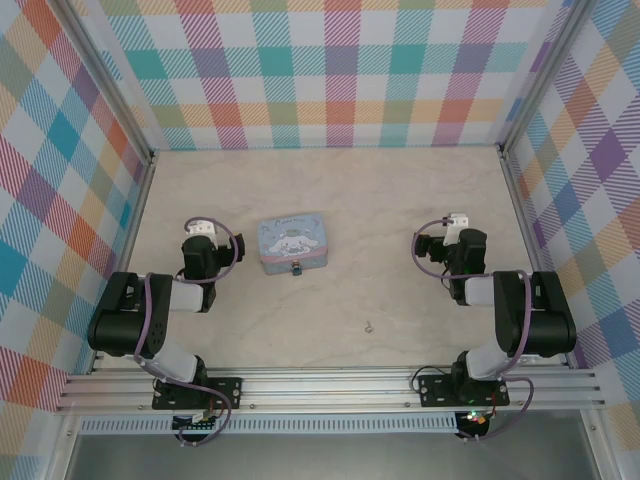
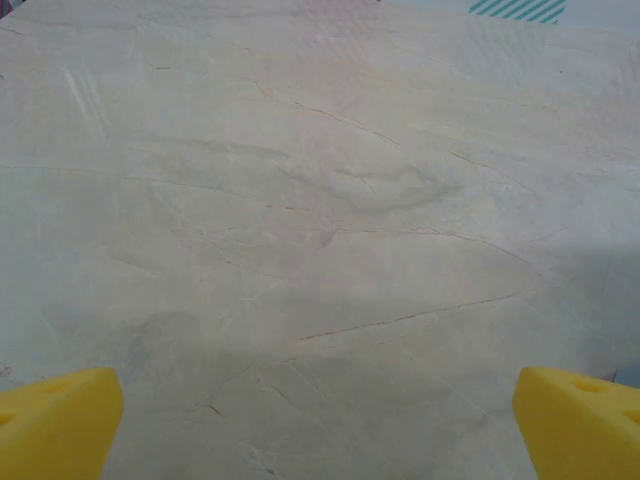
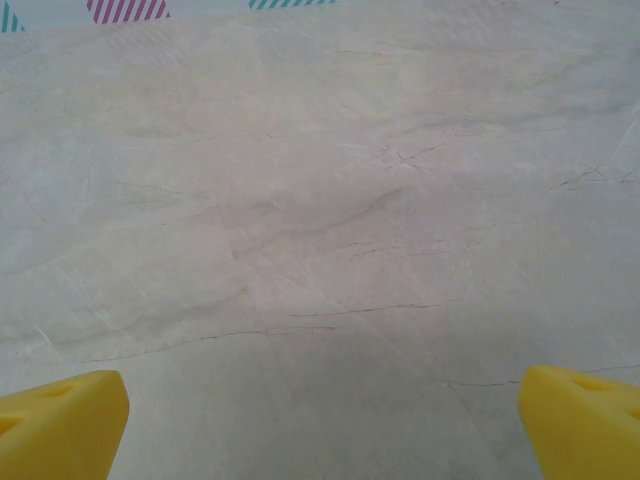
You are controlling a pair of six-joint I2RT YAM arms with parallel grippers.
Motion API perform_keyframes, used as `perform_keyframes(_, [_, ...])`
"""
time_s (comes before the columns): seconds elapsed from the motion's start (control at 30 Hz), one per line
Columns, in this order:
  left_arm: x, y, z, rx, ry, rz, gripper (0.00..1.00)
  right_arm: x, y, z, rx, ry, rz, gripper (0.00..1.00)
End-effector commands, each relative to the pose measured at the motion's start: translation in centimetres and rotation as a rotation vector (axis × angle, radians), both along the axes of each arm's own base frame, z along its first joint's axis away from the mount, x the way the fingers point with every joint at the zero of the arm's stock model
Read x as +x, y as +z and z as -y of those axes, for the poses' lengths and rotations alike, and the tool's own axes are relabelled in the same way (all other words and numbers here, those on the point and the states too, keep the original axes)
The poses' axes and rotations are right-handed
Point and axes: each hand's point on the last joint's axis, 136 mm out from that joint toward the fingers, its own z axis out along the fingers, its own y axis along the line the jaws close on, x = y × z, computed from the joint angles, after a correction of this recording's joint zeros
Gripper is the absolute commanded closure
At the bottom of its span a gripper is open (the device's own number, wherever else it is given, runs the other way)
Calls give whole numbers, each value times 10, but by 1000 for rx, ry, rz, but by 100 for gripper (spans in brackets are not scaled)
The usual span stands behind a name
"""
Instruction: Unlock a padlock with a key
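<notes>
Wide apart on both arms, the jaws hold nothing and touch nothing: in the left wrist view the yellow pads (image 2: 58, 420) sit at the two bottom corners with bare desk (image 2: 320, 250) between them, and the right wrist view gives the same, pads (image 3: 60, 425) spread to either corner over bare surface.

From above, we find the padlock (image 1: 296, 268) against the near edge of the pale blue tin (image 1: 293, 238), between the two arms and closer to the left arm (image 1: 150, 310). It lies to the right of the left jaws and a little back toward the bases. The key (image 1: 369, 325) is a speck on the open desk, well apart from the padlock, nearer the bases and closer to the right arm (image 1: 520, 310). It lies to the left of the right jaws and well behind them, since both jaws point at the far wall.

We judge the right arm better placed for the key and the left for the padlock. The key's long axis is too small for us to tell
</notes>
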Motion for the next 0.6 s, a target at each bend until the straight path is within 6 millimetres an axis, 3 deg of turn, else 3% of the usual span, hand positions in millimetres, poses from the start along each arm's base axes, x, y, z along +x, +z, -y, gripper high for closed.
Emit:
perform_keyframes(0.0, [8,9,4,13,-35,23,0,8,17,-2,11,8,62,0])
perform_keyframes(0.1, [10,8,14,12,-98,10,0,8,17,-2,11,9,62,0])
perform_keyframes(0.57, [10,7,13,11,-92,10,0,9,17,-1,13,7,59,0])
